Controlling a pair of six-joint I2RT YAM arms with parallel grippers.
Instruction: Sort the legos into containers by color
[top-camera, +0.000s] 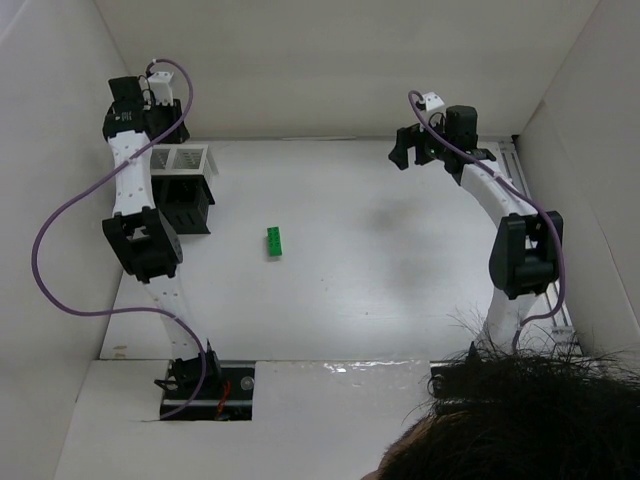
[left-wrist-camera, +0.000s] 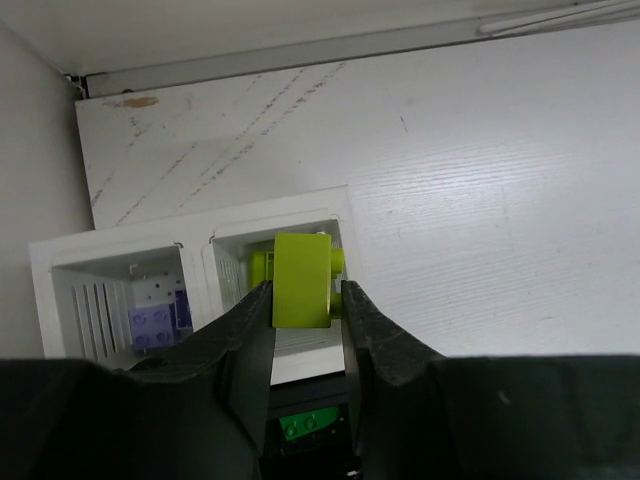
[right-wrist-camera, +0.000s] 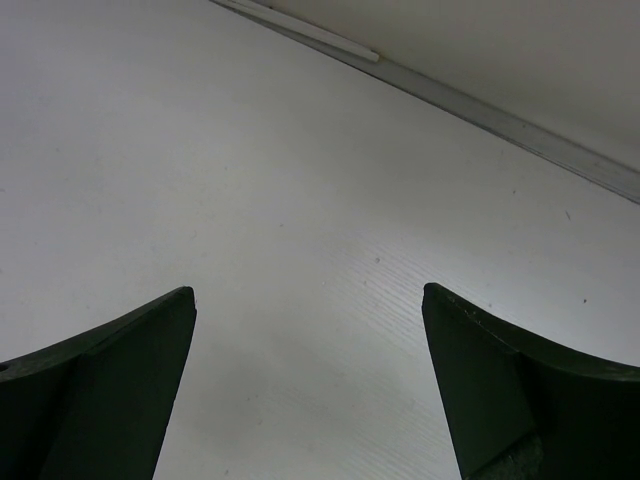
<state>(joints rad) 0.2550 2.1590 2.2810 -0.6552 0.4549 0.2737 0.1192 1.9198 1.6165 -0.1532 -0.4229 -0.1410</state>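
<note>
Smooth, faintly glossy plastic on the yellow-green lego (left-wrist-camera: 300, 280) and the lilac legos (left-wrist-camera: 152, 325). Matt white counter (left-wrist-camera: 480, 200), finely ribbed, scuffed with grey streaks. Satin white plastic rim on the rack (left-wrist-camera: 197, 233). Matt black, slightly grainy fingers (left-wrist-camera: 245, 340) on the left pincer (left-wrist-camera: 305, 298). Bright moulded plastic on the green lego (top-camera: 273, 242).

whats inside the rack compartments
Lilac bricks lie in one compartment of the rack; the next is mostly hidden by the yellow-green brick in the left gripper.
</note>
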